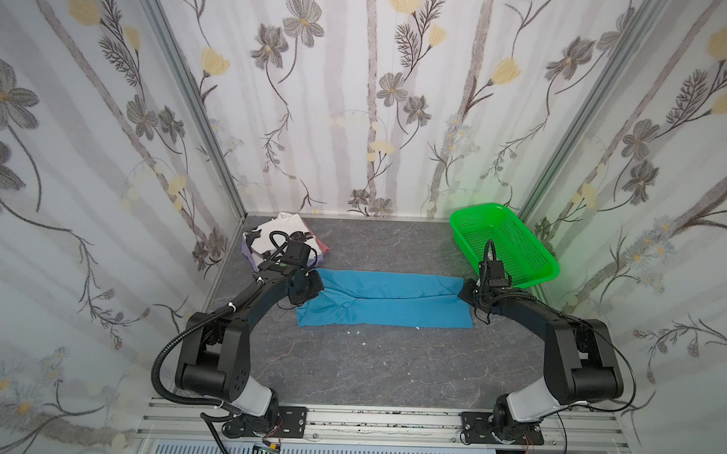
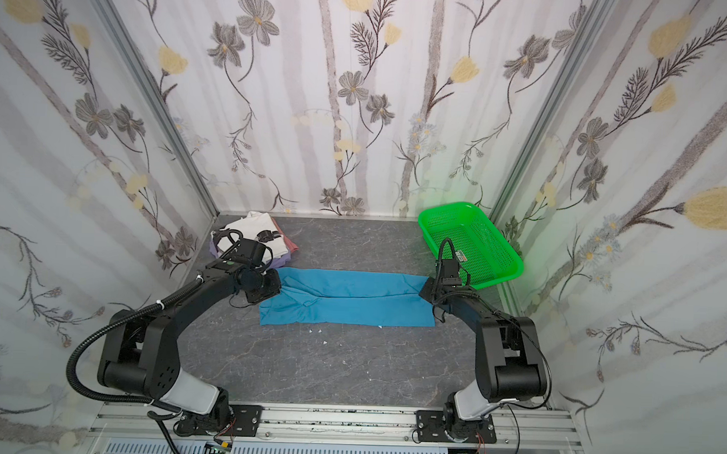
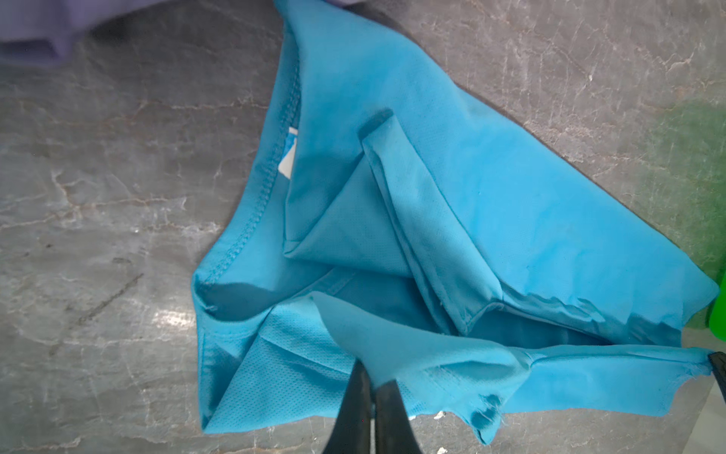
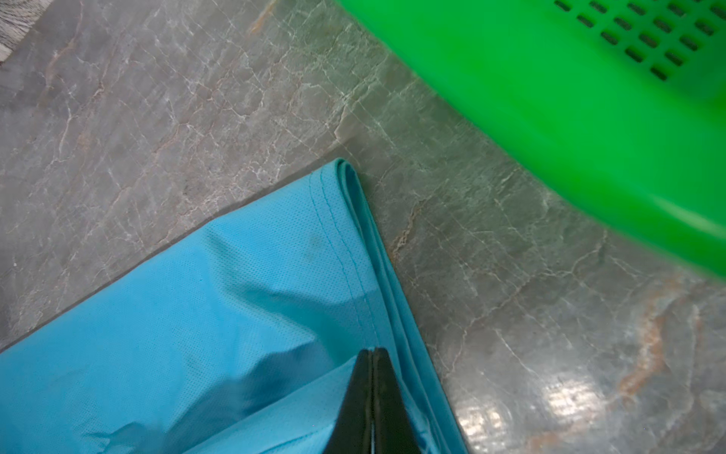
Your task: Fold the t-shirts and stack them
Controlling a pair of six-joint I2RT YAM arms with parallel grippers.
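grey marble tabletop (image 1: 369, 361), blue t-shirt (image 1: 392, 299) lying mid-table as long strip, left gripper (image 3: 373, 379) and right gripper (image 4: 372, 353) each clenched on one end, lengthwise fold in hand, next likely calling for crosswise fold.

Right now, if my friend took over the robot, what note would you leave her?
The left gripper is shut on the blue t-shirt at its collar end; the right gripper is shut on its hem end.
The shirt lies on the table folded into a long strip.
Done: the pile of white, lavender and pinkish-red shirts in the far left corner.
Left: fold the blue one shorter and stack it on the pile.
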